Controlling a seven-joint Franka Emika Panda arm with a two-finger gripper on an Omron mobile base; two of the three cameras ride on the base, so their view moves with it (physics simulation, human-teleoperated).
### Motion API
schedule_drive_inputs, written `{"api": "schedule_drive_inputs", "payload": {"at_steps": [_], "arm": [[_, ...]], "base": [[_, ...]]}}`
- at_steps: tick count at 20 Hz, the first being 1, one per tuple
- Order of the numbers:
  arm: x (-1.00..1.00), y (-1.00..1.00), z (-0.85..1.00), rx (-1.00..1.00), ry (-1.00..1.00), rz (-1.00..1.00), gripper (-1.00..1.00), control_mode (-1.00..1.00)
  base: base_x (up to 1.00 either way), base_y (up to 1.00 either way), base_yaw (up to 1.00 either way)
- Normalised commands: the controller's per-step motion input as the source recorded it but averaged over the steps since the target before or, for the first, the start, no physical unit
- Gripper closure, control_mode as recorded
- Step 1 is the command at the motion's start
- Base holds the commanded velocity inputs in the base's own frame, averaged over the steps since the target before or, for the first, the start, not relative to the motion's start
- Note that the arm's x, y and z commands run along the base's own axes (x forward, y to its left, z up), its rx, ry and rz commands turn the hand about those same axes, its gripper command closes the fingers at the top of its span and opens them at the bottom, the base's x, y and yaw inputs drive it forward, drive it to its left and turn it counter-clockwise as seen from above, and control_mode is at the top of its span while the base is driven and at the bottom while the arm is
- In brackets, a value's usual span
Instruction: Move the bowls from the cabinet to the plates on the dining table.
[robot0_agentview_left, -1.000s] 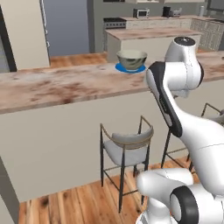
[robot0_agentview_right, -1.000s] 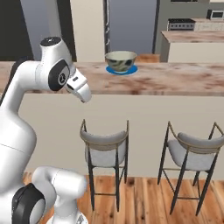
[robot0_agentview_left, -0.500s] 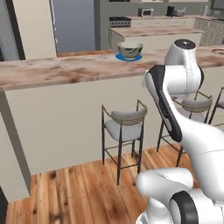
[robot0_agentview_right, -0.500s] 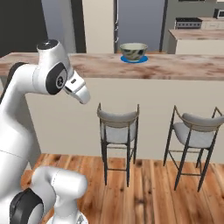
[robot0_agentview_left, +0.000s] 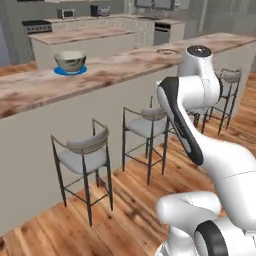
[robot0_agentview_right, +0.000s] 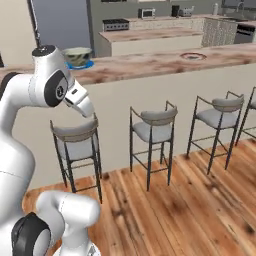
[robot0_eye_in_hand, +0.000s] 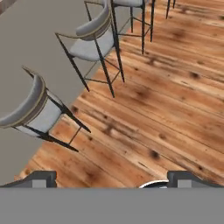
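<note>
A bowl (robot0_agentview_left: 70, 61) is sitting on the blue plate (robot0_agentview_left: 70, 70) on the long marble worktop (robot0_agentview_left: 30, 87), toward 10 o'clock in the left base view; in the right base view the bowl (robot0_agentview_right: 77, 56) and blue plate (robot0_agentview_right: 82, 65) are lying near 11 o'clock, just past the arm's wrist joint. A second plate (robot0_agentview_right: 192, 56), reddish-rimmed, is resting bare farther along the worktop (robot0_agentview_right: 150, 62) toward 2 o'clock, well apart from the first.

The tool (robot0_eye_in_hand: 111, 181) is pointing down at the wooden floor (robot0_eye_in_hand: 166, 109), below the worktop's edge and well apart from the bowl, which is standing above and beyond it. Its two tips are standing wide apart at the bottom of the hand view with nothing between them, so it is released. In the right base view the tool's tapered end (robot0_agentview_right: 85, 106) is hanging at 9 o'clock, in front of a stool's backrest (robot0_agentview_right: 75, 132).

Grey-seated stools (robot0_agentview_left: 82, 155) are lining the worktop's cream side; three stools (robot0_eye_in_hand: 94, 39) are appearing from 9 to 12 o'clock in the hand view.
</note>
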Motion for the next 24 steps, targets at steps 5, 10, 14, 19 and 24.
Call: {"api": "schedule_drive_inputs", "payload": {"at_steps": [5, 10, 14, 19, 24], "arm": [[0.0, 0.0, 0.0, 0.0, 0.0, 0.0, -1.0, 1.0], [0.0, 0.0, 0.0, 0.0, 0.0, 0.0, -1.0, 1.0], [0.0, 0.0, 0.0, 0.0, 0.0, 0.0, -1.0, 1.0], [0.0, 0.0, 0.0, 0.0, 0.0, 0.0, -1.0, 1.0], [0.0, 0.0, 0.0, 0.0, 0.0, 0.0, -1.0, 1.0]], "base": [[0.0, 0.0, -0.87], [0.09, -0.01, -0.74], [0.65, -0.21, -0.46], [1.0, -0.3, -0.35], [1.0, -0.19, -0.26]]}}
